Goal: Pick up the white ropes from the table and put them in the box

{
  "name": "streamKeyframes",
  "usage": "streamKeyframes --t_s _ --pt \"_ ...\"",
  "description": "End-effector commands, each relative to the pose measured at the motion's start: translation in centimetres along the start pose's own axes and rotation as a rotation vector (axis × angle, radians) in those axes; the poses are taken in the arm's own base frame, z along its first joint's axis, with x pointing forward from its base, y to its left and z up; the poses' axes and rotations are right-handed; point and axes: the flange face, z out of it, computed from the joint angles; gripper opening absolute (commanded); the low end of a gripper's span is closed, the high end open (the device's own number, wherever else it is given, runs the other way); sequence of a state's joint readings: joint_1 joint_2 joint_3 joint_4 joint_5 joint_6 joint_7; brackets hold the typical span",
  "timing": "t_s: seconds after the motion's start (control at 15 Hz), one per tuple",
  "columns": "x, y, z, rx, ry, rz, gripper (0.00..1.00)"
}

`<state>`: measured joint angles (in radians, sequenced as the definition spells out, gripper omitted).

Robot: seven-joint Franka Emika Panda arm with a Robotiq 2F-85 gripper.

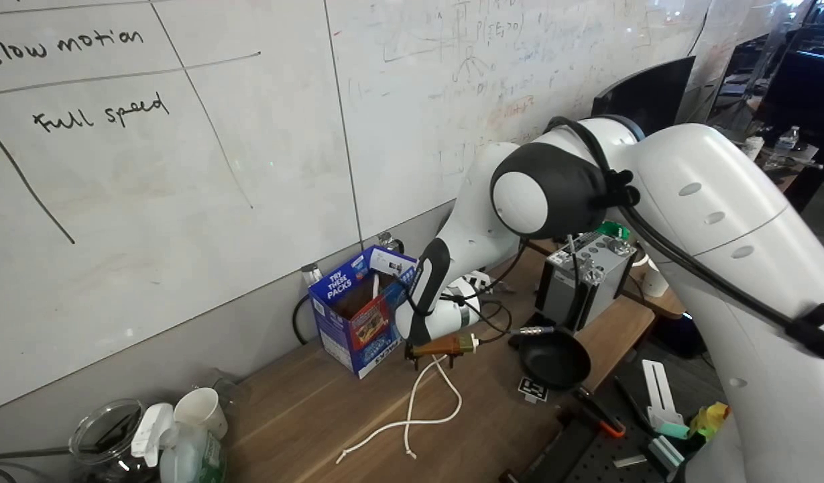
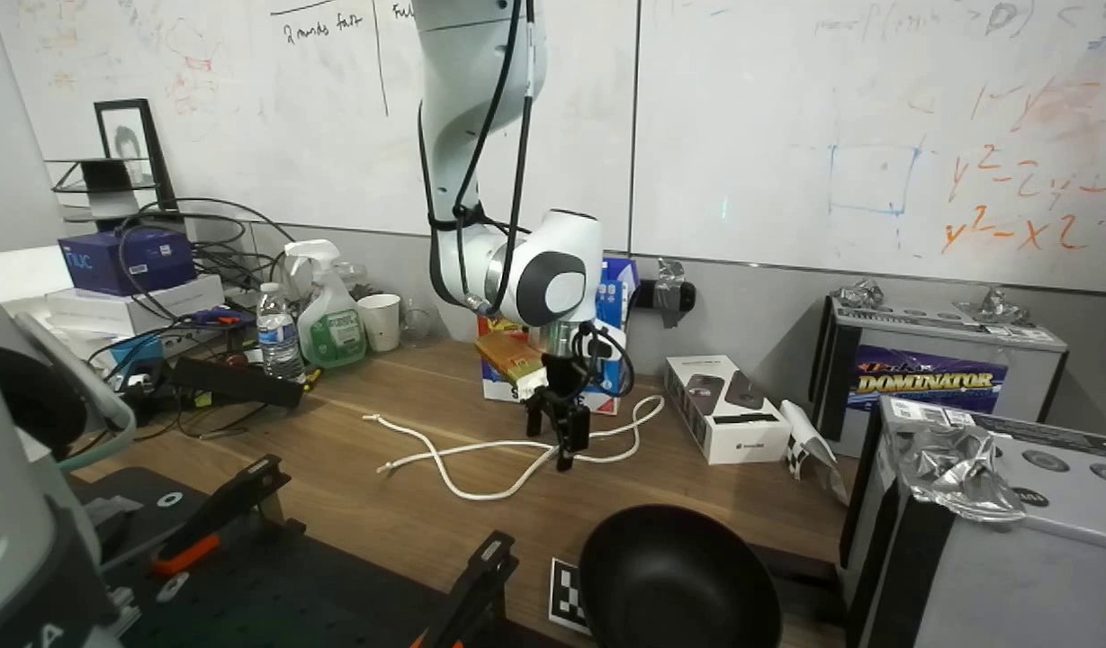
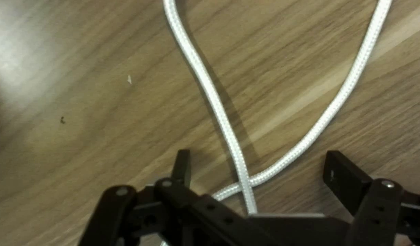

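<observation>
The white ropes (image 1: pixel 412 421) lie in loose, crossing loops on the brown wood table (image 1: pixel 284 409). They also show in an exterior view (image 2: pixel 481 497) and in the wrist view (image 3: pixel 210 85). My gripper (image 2: pixel 553 441) points down over the ropes, close above the table. In the wrist view its fingers (image 3: pixel 257 164) are wide apart, with a rope crossing between them and nothing gripped. The lower strands there are hidden by the gripper. The blue box (image 1: pixel 375 329) stands open-topped against the wall, beside the wrist; in an exterior view (image 2: pixel 611 306) the arm partly covers it.
A black pan (image 2: pixel 678 576) sits near the table's front, by a grey battery case (image 2: pixel 966 558). A white phone box (image 2: pixel 750 432) lies beside the ropes. A spray bottle (image 2: pixel 332 315), a water bottle (image 2: pixel 281 337) and a paper cup (image 2: pixel 380 322) stand along the wall side.
</observation>
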<state>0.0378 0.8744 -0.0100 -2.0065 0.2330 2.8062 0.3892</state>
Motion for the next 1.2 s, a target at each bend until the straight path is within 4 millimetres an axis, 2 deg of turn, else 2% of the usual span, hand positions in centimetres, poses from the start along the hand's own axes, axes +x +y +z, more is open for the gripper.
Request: streamKeyframes --t_s 0.0,1.13 --pt "0.26 0.03 -0.08 0.019 0.04 0.026 1.0" --pt "0.38 0.49 -0.81 0.016 0.058 0.023 1.0"
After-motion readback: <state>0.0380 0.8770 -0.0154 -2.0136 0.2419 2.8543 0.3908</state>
